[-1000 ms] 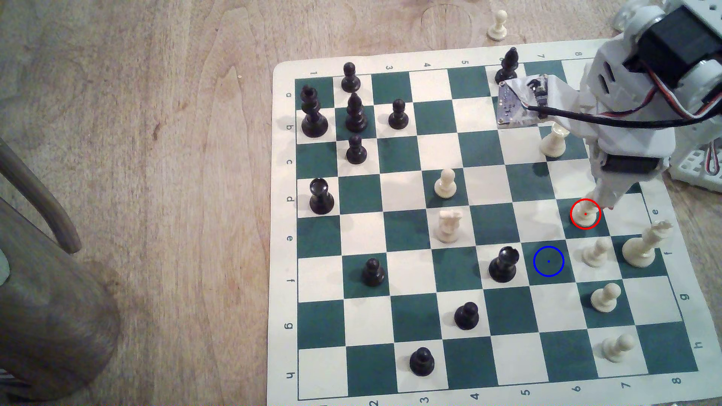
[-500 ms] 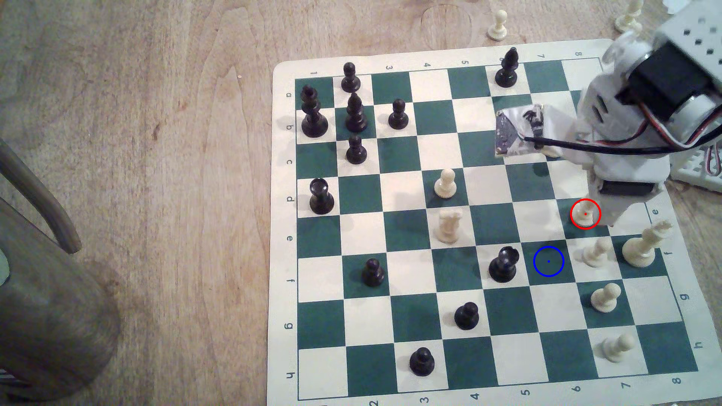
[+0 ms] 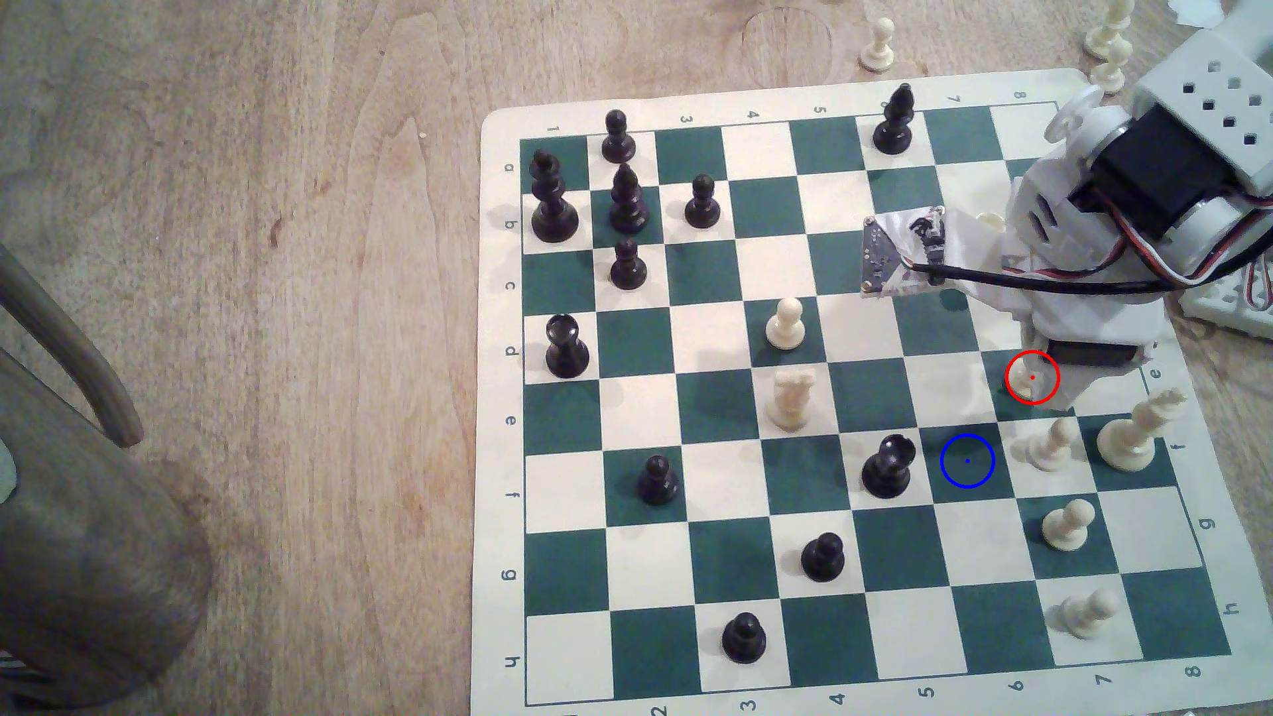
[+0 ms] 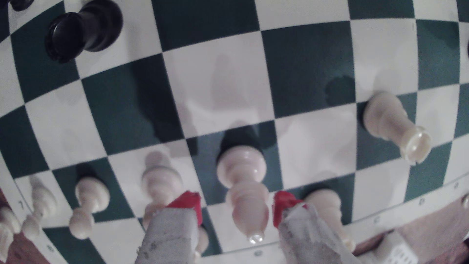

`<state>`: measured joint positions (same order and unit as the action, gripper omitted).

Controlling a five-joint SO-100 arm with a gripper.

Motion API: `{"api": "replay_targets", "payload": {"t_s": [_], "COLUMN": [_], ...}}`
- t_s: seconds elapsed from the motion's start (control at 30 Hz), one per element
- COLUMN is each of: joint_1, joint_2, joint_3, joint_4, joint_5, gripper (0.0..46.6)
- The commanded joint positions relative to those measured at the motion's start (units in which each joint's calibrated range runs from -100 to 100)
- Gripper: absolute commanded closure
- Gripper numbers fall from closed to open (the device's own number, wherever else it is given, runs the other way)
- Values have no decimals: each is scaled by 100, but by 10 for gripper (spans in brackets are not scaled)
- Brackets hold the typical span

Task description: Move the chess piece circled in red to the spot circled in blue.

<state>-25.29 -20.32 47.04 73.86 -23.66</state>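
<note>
The chess piece, a small cream piece with a round base, stands on a green square inside the red ring and is partly covered by the arm. My gripper is lowered over it. In the wrist view the chess piece stands between the two red-tipped fingers, with a gap on each side, so my gripper is open around it. The spot, a green square with a blue ring and dot, lies one square diagonally away toward the exterior view's lower left and is bare.
A black rook stands just to the exterior view's left of the spot. A cream pawn and a tall cream piece stand close below the gripper. Another cream pawn is further down. The chessboard carries several other pieces.
The arm has swung down and toward the exterior view's lower edge. The gripper has sunk over the circled piece, which is now more covered.
</note>
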Motion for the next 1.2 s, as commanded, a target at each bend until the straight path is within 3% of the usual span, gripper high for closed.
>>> {"api": "replay_targets", "payload": {"t_s": [0.0,0.37,0.57,0.87,1.17], "joint_1": [-1,-9,30,156,-173], "joint_2": [37,105,-184,-761,37], "joint_3": [-53,-89,-162,-1359,-2428], "joint_4": [-56,-40,34,1123,992], "joint_5": [-34,59,88,190,137], "gripper": [324,443,453,456,454]}}
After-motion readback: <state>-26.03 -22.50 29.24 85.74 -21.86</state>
